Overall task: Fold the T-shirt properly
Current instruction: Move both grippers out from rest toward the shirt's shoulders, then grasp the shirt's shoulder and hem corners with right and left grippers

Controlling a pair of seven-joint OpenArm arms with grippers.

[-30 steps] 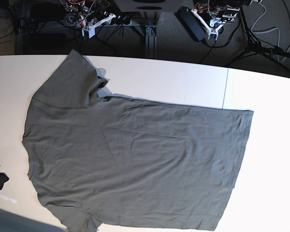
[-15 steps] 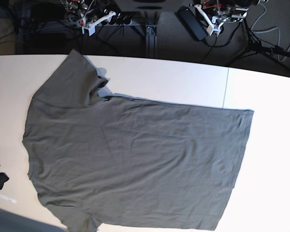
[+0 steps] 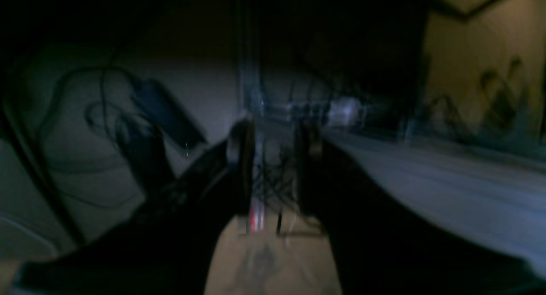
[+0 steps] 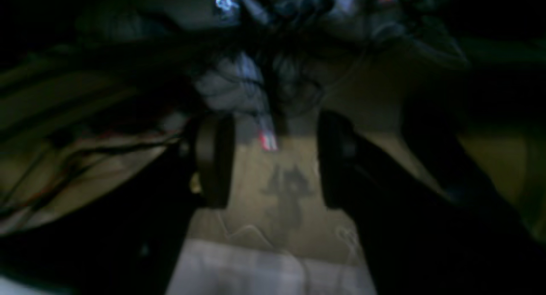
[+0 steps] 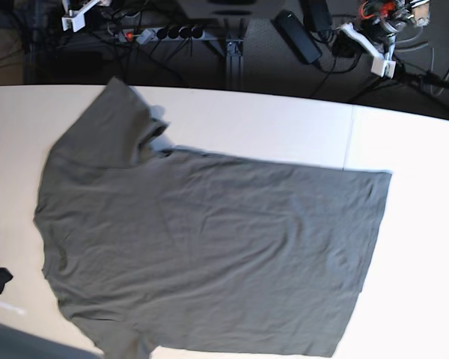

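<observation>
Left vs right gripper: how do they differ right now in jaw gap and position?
Jaw gap: the left gripper shows a narrower opening than the right gripper, whose pads sit wider apart. Position: in the base view the left gripper is at the top right beyond the table's far edge; the right gripper is at the top left corner. Shared: both are open, empty, and off the T-shirt.

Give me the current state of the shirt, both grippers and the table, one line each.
T-shirt: spread flat on the table, unfolded, collar toward the base view's left, one sleeve pointing to the far edge.
Left gripper: open, empty, off the table, blurred.
Right gripper: open, empty, away from the shirt.
Table: white, mostly covered by the shirt.
</observation>
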